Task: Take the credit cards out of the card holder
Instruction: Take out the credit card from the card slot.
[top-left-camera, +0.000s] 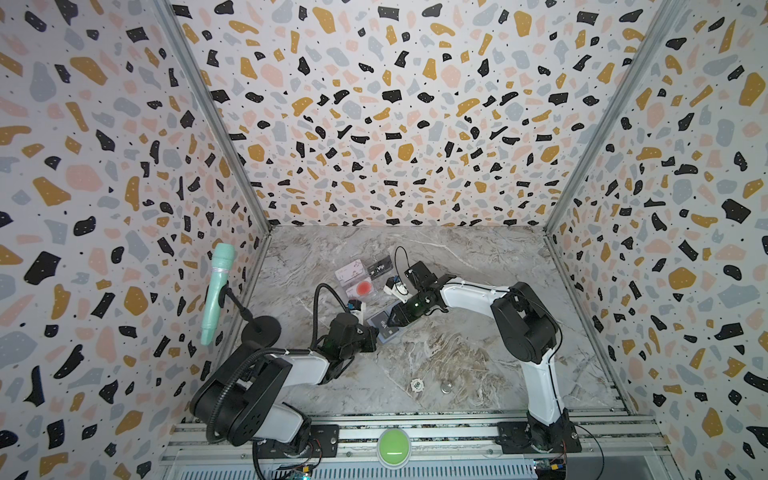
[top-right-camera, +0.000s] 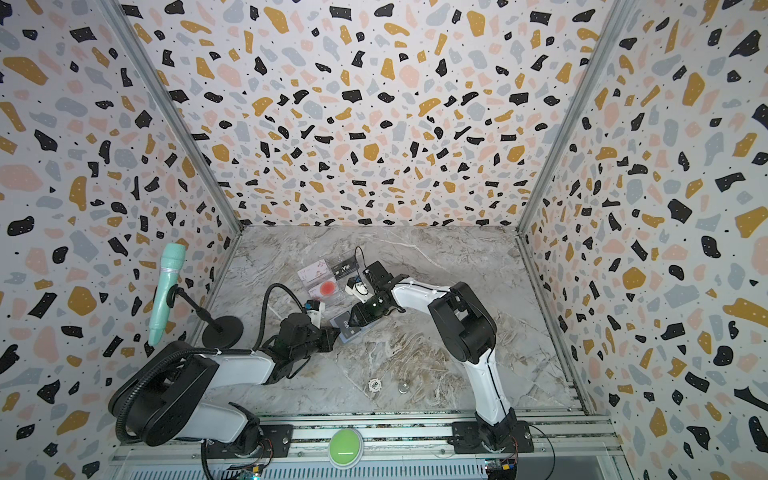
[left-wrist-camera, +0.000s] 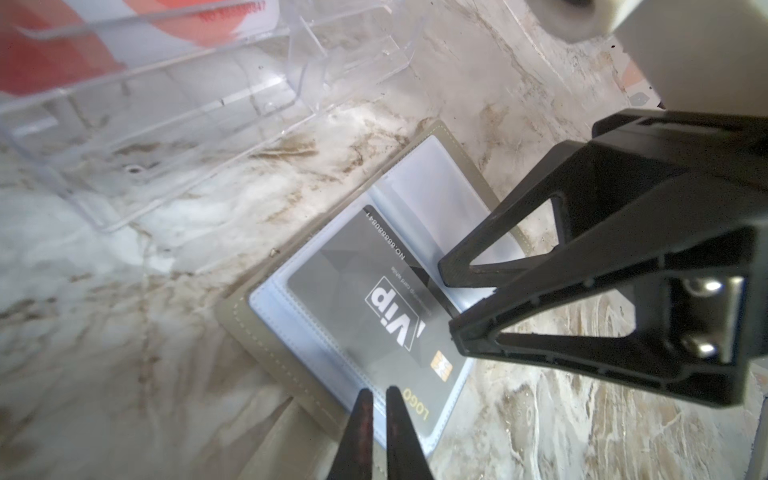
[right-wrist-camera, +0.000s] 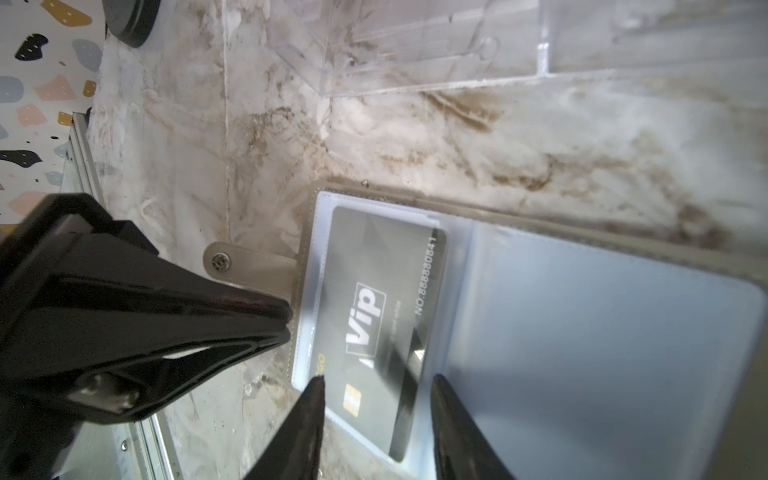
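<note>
While open, holder (left-wrist-camera: 245, 328) with VIP card (left-wrist-camera: 353, 291).

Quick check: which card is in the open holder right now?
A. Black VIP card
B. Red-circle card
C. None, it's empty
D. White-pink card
A: both wrist views show a black VIP card under the clear sleeve of the open holder, while the red-circle card sits in the tray.
</note>
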